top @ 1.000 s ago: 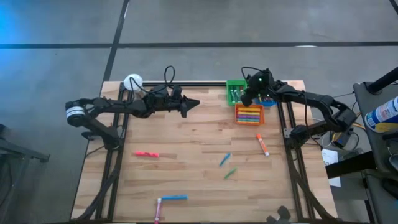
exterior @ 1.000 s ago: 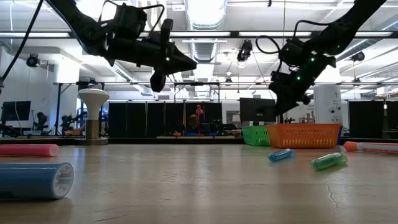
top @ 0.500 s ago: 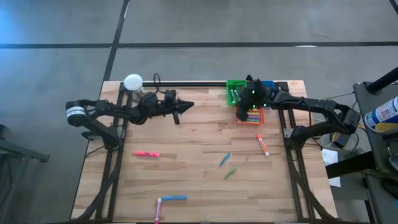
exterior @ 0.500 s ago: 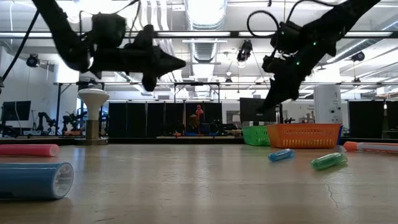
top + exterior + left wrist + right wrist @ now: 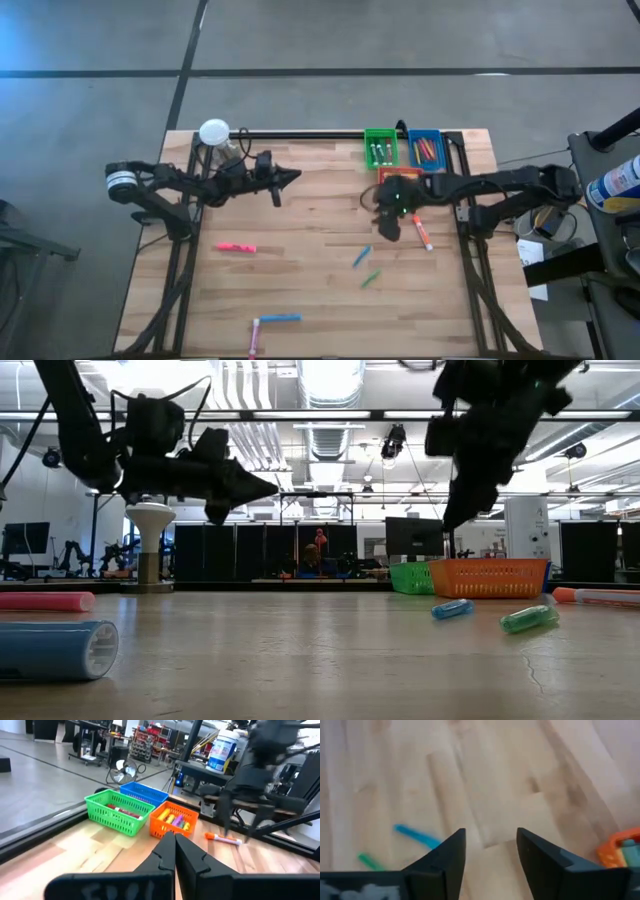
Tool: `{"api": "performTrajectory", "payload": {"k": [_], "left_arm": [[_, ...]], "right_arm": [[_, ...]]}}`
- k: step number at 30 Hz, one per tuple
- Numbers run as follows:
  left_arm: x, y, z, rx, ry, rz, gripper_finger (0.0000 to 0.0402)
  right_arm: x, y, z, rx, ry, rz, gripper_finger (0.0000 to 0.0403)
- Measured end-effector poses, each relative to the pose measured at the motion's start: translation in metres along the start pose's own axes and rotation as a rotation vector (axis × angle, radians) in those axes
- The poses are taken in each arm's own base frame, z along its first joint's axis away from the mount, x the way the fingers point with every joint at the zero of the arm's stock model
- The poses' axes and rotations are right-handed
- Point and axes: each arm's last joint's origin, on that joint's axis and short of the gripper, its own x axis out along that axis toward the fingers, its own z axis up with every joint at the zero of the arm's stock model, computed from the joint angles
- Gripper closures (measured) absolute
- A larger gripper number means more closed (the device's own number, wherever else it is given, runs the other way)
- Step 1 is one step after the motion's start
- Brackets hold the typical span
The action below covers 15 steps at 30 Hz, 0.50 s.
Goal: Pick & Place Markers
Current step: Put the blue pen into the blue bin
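Observation:
Several markers lie flat on the wooden table: a pink one [image 5: 236, 247], a blue one [image 5: 361, 256], a green one [image 5: 370, 278], an orange-and-white one [image 5: 422, 232], and a blue [image 5: 280, 318] and a pink one [image 5: 254, 341] near the front edge. More markers fill the green bin [image 5: 381, 150], the blue bin [image 5: 427, 148] and the orange bin [image 5: 175, 820]. My right gripper [image 5: 490, 840] hangs open above bare wood just in front of the orange bin, slanting down, with the blue marker [image 5: 417, 836] beyond it. My left gripper [image 5: 292, 178] is shut and empty, level above the table's far left.
A white round-topped stand [image 5: 214, 131] sits at the far left corner, and a black rail [image 5: 300, 133] runs along the far edge. My right arm [image 5: 480, 190] covers most of the orange bin from above. Bare wood lies between the loose markers.
My right gripper has swung from over the bins at the far right toward the near edge, coming out over bare wood in front of the orange bin. My left gripper has sunk and drawn back toward the table's left edge. The markers have kept still.

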Motion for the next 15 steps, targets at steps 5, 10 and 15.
{"api": "performTrajectory", "payload": {"k": [5, 10, 15], "left_arm": [[-0.003, 0.0, -0.003, -0.003, 0.012, 0.002, 0.0398], [-0.006, 0.001, -0.007, -0.006, 0.026, 0.003, 0.0398], [-0.01, 0.001, -0.012, -0.01, 0.046, 0.008, 0.0398]], "right_arm": [[-0.006, 0.04, 0.003, -0.141, 0.058, -0.023, 0.0218], [0.01, 0.07, 0.012, -0.288, 0.102, 0.007, 0.0222], [0.037, 0.098, 0.029, -0.449, 0.2, 0.047, 0.0223]]}}
